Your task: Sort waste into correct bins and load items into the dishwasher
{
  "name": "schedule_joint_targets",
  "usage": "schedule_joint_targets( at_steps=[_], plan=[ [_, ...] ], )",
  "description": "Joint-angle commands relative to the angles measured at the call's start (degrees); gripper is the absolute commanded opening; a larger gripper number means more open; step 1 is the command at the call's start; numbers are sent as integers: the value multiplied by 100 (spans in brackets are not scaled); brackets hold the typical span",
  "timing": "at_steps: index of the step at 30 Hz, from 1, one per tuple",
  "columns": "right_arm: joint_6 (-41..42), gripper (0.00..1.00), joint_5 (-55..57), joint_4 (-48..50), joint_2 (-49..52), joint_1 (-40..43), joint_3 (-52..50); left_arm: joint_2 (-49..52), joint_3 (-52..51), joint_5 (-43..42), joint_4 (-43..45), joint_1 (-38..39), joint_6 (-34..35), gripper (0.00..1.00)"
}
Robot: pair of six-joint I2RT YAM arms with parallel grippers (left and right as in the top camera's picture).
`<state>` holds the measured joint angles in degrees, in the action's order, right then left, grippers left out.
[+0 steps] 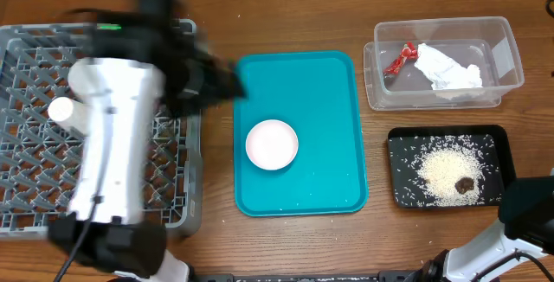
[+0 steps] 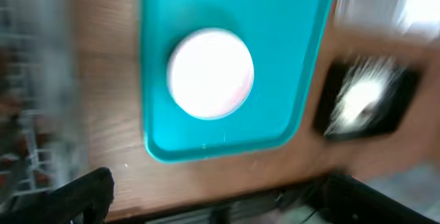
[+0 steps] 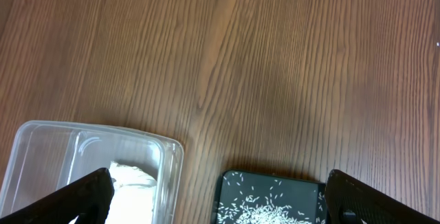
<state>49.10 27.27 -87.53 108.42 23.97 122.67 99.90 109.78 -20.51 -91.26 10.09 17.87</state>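
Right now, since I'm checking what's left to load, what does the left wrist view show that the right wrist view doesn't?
Only left wrist: the teal tray carrying the round white plate, plus the blurred grey dish rack. Only right wrist: the right gripper, empty, jaws wide. Both: the black tray of rice grains and the clear tub on the wooden table.
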Motion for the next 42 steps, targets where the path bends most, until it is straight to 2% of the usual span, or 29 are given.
schedule_joint_targets(
  at_steps=[1, 3, 4, 8, 9, 13, 15, 19, 24, 29, 34, 39, 41, 42],
  plan=[
    [4, 100, 52, 26, -160, 0, 105, 13, -798, 979, 577, 1209, 476, 100],
    [2, 100, 52, 28, -160, 0, 105, 13, -1287, 1246, 1143, 1827, 885, 100],
    [2, 100, 52, 28, -160, 0, 105, 15, -1473, 1384, 1373, 2059, 1064, 96],
    [2, 100, 52, 26, -160, 0, 105, 17, -2197, 2090, 2256, 2865, 2090, 69],
    [2, 100, 52, 26, -160, 0, 105, 17, -2330, 2184, 2444, 2988, 2179, 66],
    [2, 100, 52, 26, -160, 0, 105, 17, -2756, 2813, 3018, 3368, 2146, 76],
    [2, 100, 52, 26, -160, 0, 105, 28, -2857, 2977, 3108, 3438, 1827, 81],
    [2, 100, 52, 26, -160, 0, 105, 177, -2868, 2820, 3165, 3440, 1058, 81],
    [2, 100, 52, 26, -160, 0, 105, 678, -2868, 2688, 3154, 3440, 496, 81],
    [2, 100, 52, 26, -160, 0, 105, 1204, -2868, 2688, 3167, 3440, 63, 67],
    [2, 100, 52, 26, -160, 0, 105, 1325, -2865, 2693, 3222, 3442, 55, 59],
    [2, 100, 52, 26, -160, 0, 105, 1325, -2863, 2712, 3410, 3442, 142, 30],
    [2, 100, 52, 26, -160, 0, 105, 1325, -2863, 2708, 3438, 3440, 144, 23],
    [2, 100, 52, 26, -160, 0, 105, 1325, -2863, 2708, 3440, 3442, 144, 17]
  ],
)
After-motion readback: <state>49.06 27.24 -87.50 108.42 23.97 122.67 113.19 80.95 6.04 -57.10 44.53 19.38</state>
